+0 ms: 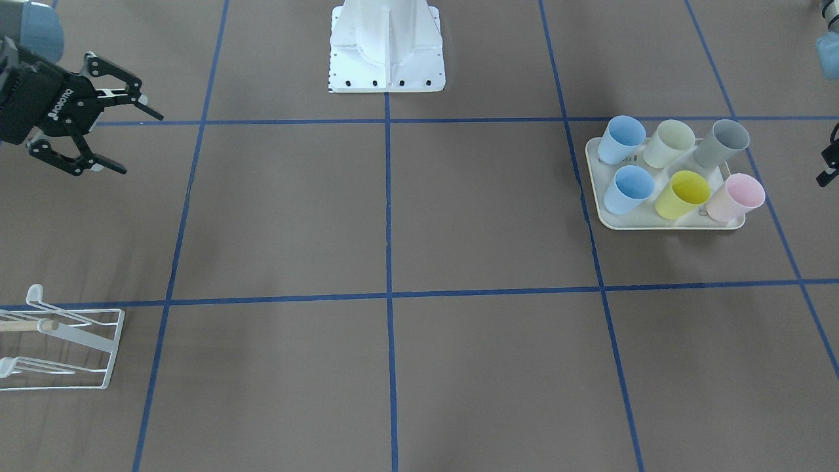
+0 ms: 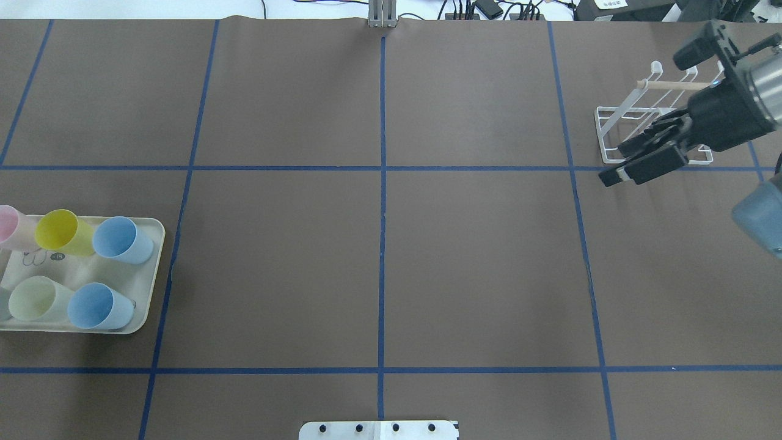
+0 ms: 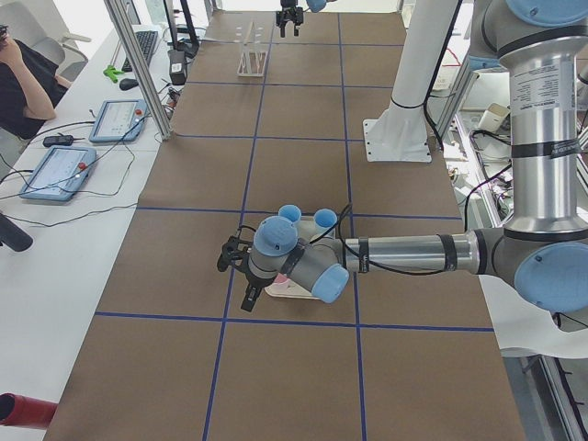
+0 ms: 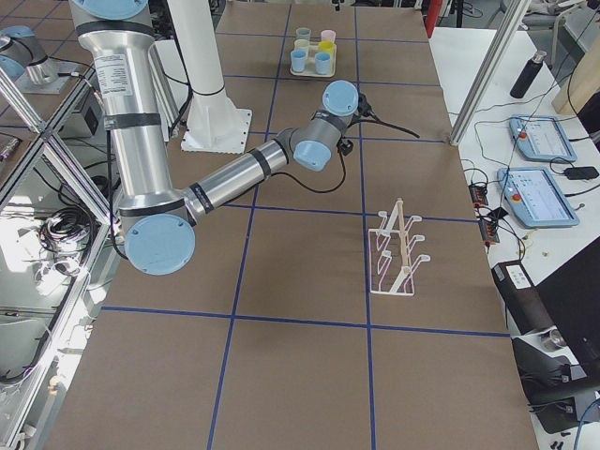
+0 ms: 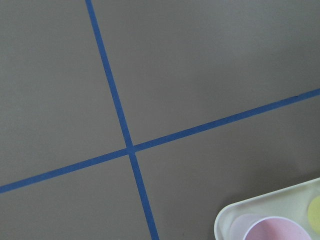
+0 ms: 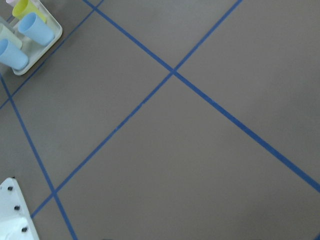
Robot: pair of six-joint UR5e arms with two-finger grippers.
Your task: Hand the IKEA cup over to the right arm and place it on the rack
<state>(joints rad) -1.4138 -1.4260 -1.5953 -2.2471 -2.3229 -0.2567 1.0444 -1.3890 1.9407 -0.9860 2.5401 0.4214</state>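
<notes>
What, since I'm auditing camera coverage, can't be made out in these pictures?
Left gripper: front view's right edge cuts it; open or shut unclear.
Rack: overhead, the right gripper covers part; front view's left edge crops it.
Grey cup: almost wholly cropped by the overhead view's left edge.

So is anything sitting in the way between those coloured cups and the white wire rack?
Nothing visible does. The table between the cups on their tray and the rack shows only blue tape lines. The right gripper hangs open in the air towards the rack's end.
</notes>
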